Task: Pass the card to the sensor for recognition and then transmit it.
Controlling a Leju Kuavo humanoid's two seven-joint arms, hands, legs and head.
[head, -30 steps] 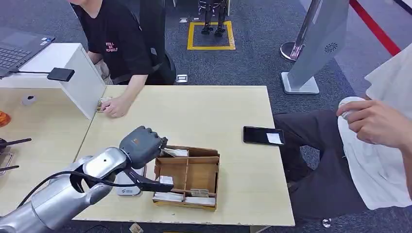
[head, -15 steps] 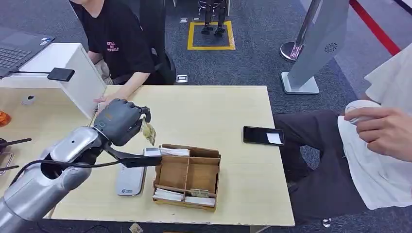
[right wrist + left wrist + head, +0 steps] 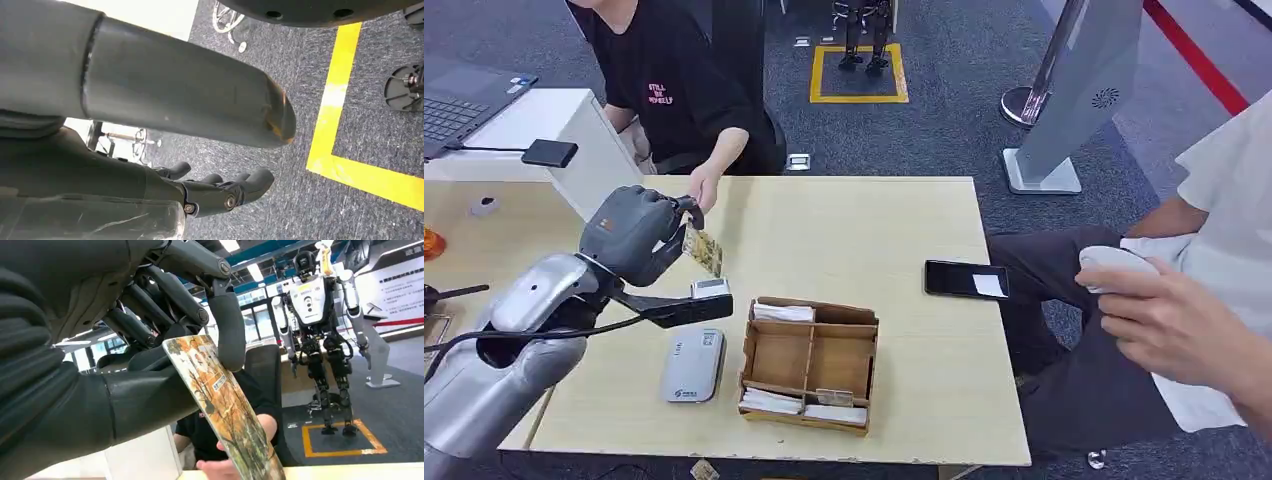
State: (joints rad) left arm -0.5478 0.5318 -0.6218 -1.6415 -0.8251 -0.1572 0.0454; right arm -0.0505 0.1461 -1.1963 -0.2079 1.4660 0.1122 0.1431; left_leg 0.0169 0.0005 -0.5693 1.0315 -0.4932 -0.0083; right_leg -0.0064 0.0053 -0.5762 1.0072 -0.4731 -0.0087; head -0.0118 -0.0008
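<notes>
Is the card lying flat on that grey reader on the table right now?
No, the left robot hand holds the card in the air, away from the grey reader.

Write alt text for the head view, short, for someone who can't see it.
The robot's left hand holds a patterned card in the air above a wooden table, near the outstretched hand of a seated person in black. Below on the table lie a grey card reader, a wooden divided tray of cards and a black phone.
</notes>
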